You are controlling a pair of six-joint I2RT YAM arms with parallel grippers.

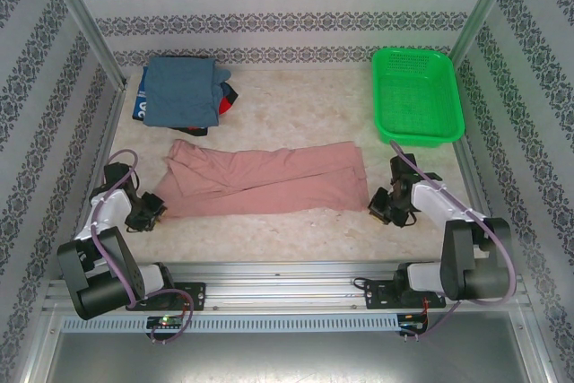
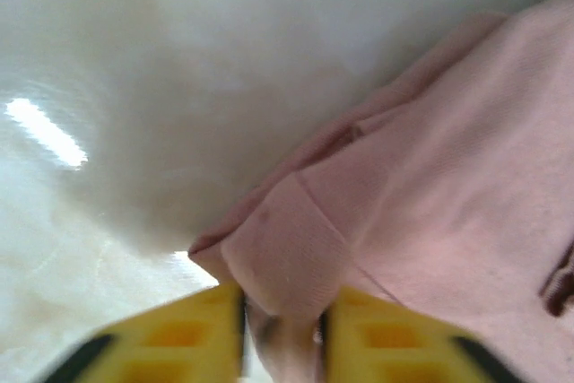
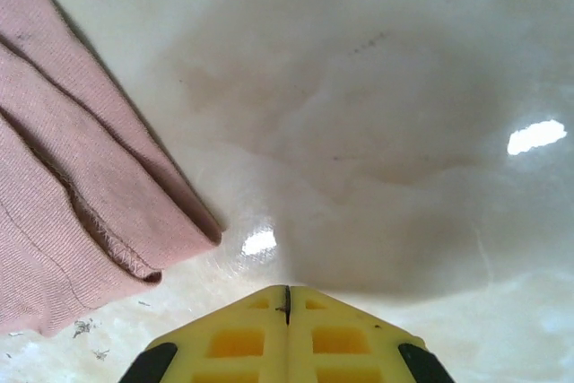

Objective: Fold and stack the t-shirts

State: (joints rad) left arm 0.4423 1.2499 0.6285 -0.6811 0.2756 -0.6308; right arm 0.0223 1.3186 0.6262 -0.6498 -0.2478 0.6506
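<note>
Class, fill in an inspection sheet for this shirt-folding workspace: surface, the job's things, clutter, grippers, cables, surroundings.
Surface: pale glossy tabletop, with specks of lint beside the shirt's edge.
Job's things: pink t-shirt folded into a long strip at centre; stack of folded t-shirts, blue-grey on top, at the far left.
Clutter: green basket at the far right, nothing seen inside.
Grippers: left gripper has a fold of the pink t-shirt between its fingers, clamped or not unclear; right gripper shut, holding nothing, just off the shirt's right end.
Cables: purple cables run along both arms, off the cloth.
Surroundings: patterned walls and metal posts.
</note>
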